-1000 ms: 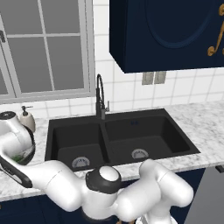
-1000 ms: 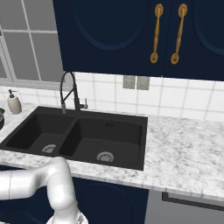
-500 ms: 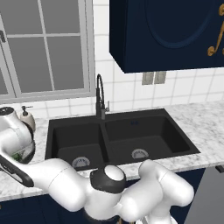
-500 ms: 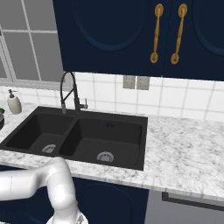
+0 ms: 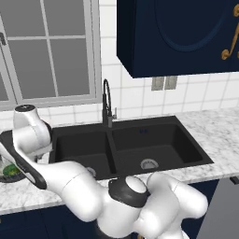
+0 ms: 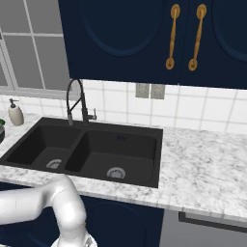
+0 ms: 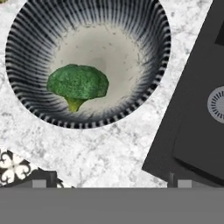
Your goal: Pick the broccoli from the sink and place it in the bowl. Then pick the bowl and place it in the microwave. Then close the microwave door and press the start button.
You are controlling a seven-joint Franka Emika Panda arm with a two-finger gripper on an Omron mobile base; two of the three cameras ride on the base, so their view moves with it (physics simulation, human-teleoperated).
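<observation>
Marble counter [image 7: 109,153]: broccoli [image 7: 78,84] in bowl [image 7: 144,92], sink [image 7: 192,127] beside

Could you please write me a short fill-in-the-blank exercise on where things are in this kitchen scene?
1. The broccoli lies inside the ____.
2. The bowl stands on the marble ____, beside the sink.
3. The gripper hangs above the bowl with its jaws ____.
4. The faucet rises behind the sink's two ____.

Missing words: bowl; counter; open; basins
</observation>
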